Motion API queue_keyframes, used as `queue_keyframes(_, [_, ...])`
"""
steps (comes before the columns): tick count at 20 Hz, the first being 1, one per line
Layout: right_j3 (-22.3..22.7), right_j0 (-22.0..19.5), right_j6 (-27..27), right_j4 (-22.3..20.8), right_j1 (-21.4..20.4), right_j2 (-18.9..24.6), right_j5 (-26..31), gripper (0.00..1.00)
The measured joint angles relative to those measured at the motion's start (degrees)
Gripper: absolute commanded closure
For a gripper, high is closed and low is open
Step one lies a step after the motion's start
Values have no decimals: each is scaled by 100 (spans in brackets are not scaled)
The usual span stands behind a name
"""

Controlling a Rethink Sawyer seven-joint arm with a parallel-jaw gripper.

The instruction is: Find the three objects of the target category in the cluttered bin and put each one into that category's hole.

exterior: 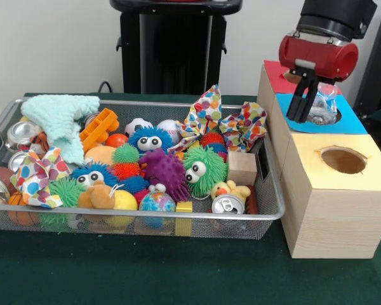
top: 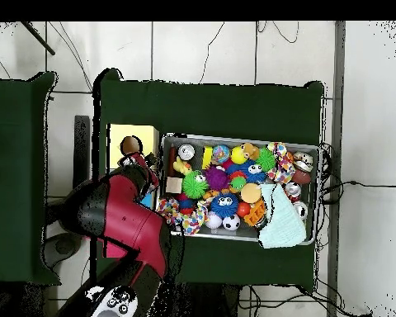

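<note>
My gripper (exterior: pixel 301 118) hangs over the blue middle section (exterior: pixel 352 119) of the wooden box, right at its hole. It is shut empty beside a crumpled clear plastic bottle (exterior: pixel 324 105) that stands out above the hole's rim. In the overhead view the red arm covers most of that spot, and the gripper (top: pixel 143 175) shows beside the bin's left end. Cans lie in the wire bin (exterior: pixel 146 102): one at the front right (exterior: pixel 228 204) and three at the left end (exterior: pixel 22 132) (exterior: pixel 17 160).
The box also has a red section (exterior: pixel 276 76) and a yellow section with an open hole (exterior: pixel 343 159). The bin is packed with spiky balls, small sport balls, patterned cloths, a mint knitted cloth (exterior: pixel 63 121), an orange toy, a wooden block (exterior: pixel 242 168) and a duck.
</note>
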Motion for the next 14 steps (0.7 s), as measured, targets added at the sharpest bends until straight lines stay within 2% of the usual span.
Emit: queue_keyframes(14, [-1, 403, 71, 480, 270, 2, 1, 100])
